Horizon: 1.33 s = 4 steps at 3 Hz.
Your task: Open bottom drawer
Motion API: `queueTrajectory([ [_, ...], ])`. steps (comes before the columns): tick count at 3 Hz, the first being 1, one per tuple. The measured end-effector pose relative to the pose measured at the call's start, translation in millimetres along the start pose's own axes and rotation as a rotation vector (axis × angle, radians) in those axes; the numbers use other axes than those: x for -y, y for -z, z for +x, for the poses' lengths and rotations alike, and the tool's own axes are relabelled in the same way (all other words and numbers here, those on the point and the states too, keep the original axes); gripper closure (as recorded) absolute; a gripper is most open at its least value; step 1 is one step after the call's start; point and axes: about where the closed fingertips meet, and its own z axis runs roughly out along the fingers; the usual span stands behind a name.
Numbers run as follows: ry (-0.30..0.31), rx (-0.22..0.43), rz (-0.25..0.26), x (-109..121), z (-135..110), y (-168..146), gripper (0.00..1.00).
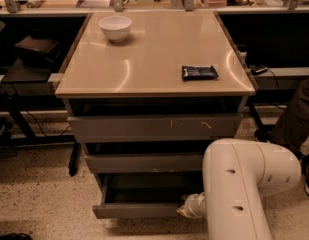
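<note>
The bottom drawer (pixel 136 210) is the lowest of three grey fronts on the cabinet. It stands pulled out, and its shallow grey inside (pixel 149 189) shows behind the front. My gripper (pixel 189 208) is at the right end of that drawer front, low near the floor, and my white arm (pixel 241 184) hides most of it. The middle drawer (pixel 144 162) and the wide scratched top drawer (pixel 154 128) sit a little out from the cabinet.
On the beige cabinet top (pixel 154 54) stand a white bowl (pixel 115 27) at the back left and a dark snack packet (pixel 199 72) at the right. Dark shelving and cables flank the cabinet. A speckled floor (pixel 39 199) lies in front.
</note>
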Motion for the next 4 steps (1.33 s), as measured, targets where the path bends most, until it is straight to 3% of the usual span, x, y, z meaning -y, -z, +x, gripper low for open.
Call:
queueTrajectory([
  [2,0.000,0.000,0.000,-1.1,-5.0,4.4,1.00],
  [3,0.010,0.012,-0.004,-14.9,12.7,7.7,1.00],
  [4,0.010,0.011,-0.004,-15.0,9.1,12.5,1.00],
])
